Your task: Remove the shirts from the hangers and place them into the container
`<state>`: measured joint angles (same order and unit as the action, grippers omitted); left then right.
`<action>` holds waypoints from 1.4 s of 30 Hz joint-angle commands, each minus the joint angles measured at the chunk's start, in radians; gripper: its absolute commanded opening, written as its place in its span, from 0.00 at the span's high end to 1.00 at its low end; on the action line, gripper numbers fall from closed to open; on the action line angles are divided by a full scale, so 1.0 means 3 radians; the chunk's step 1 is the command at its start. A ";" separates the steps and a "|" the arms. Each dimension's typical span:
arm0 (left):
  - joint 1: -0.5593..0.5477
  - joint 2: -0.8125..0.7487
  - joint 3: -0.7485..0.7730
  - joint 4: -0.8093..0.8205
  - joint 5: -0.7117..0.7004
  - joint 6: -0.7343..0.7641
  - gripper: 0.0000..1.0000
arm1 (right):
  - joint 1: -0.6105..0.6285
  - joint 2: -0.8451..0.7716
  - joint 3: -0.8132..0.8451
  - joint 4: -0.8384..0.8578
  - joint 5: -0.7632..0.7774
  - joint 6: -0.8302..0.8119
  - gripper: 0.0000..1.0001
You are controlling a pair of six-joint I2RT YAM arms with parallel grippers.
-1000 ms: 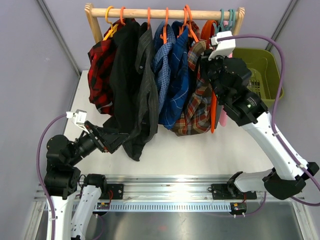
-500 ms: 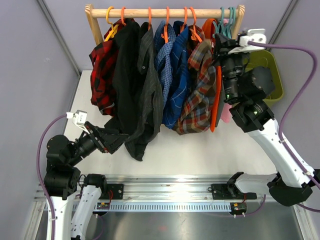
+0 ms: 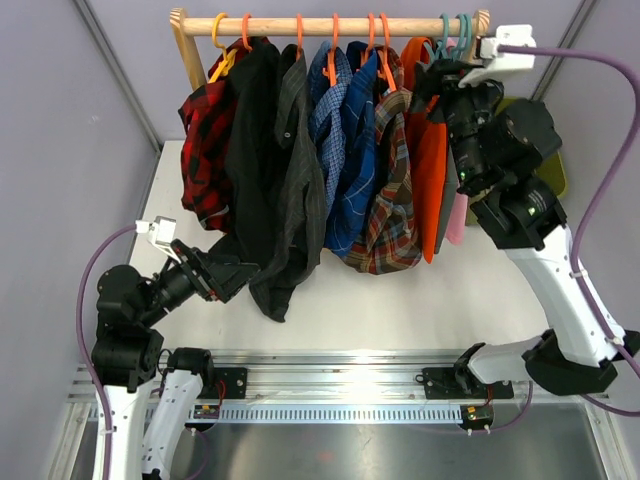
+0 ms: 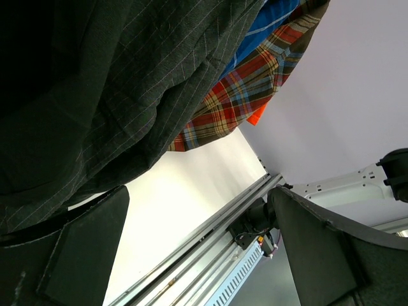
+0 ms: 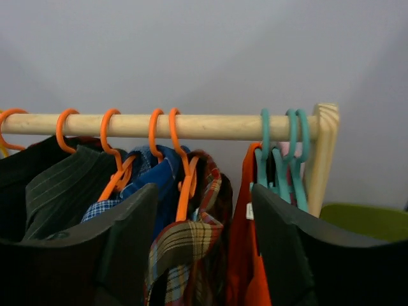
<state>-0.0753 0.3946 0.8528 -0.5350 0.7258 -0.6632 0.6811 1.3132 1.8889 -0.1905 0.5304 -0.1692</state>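
Note:
Several shirts hang on a wooden rail point(image 3: 330, 25): red-black plaid point(image 3: 205, 140), black point(image 3: 250, 150), grey point(image 3: 295, 190), light blue check point(image 3: 325, 120), dark blue plaid point(image 3: 355, 160), brown plaid point(image 3: 395, 190), orange point(image 3: 430, 170) and pink point(image 3: 457, 215). Their hangers are orange point(image 3: 333, 40), yellow point(image 3: 220, 40) and teal point(image 3: 455, 35). My right gripper point(image 3: 430, 85) is open just below the rail, level with the brown plaid collar point(image 5: 191, 242) and the orange shirt point(image 5: 245, 255), holding nothing. My left gripper point(image 3: 235, 272) stands open at the grey shirt's hem point(image 4: 95, 115). The green container point(image 5: 370, 220) sits behind the right arm.
The rail's end post point(image 5: 322, 159) stands close to the right of my right gripper point(image 5: 204, 210). Purple walls close in on both sides. The metal base rail point(image 4: 217, 236) runs along the table's near edge below my left gripper point(image 4: 201, 217).
My right gripper has risen and swung right, away from the brown plaid shirt's collar toward the rail's end, and its jaws have opened. The orange shirt now hangs in fuller view. The left arm is still.

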 commanded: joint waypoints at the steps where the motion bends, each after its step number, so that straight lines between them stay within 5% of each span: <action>1: -0.0010 0.0014 -0.0071 0.0178 0.0050 -0.0054 0.01 | 0.0005 0.0321 0.0768 -0.1097 -0.0132 0.0293 0.27; 12: -0.0010 -0.0042 -0.0122 0.0157 0.0045 -0.0014 0.01 | 0.0005 0.0751 0.1159 -0.2181 0.0063 0.0835 0.30; 21: -0.0010 -0.0109 -0.0112 0.0081 0.0020 0.0027 0.01 | 0.0005 0.0920 0.0939 -0.2244 0.0026 0.0998 0.31; 24: -0.0010 -0.0129 -0.0097 0.0014 0.0005 0.0058 0.01 | -0.0005 0.0961 0.0914 -0.2147 0.0190 0.0994 0.63; 26: -0.0010 -0.0149 -0.0082 -0.0016 -0.0001 0.0068 0.01 | -0.0051 0.1007 0.0934 -0.2131 0.0302 0.1004 1.00; 32: -0.0010 -0.0196 -0.0041 -0.0093 -0.0006 0.0099 0.01 | -0.0097 0.1007 0.1062 -0.1774 0.0665 0.0759 1.00; 42: -0.0010 -0.0231 -0.0030 -0.0119 0.0010 0.0078 0.01 | -0.0113 0.0598 0.0852 0.0015 0.0778 0.0048 1.00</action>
<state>-0.0753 0.3347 0.8146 -0.5888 0.7250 -0.6434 0.6735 1.5944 2.1139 -0.6640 0.6872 -0.0719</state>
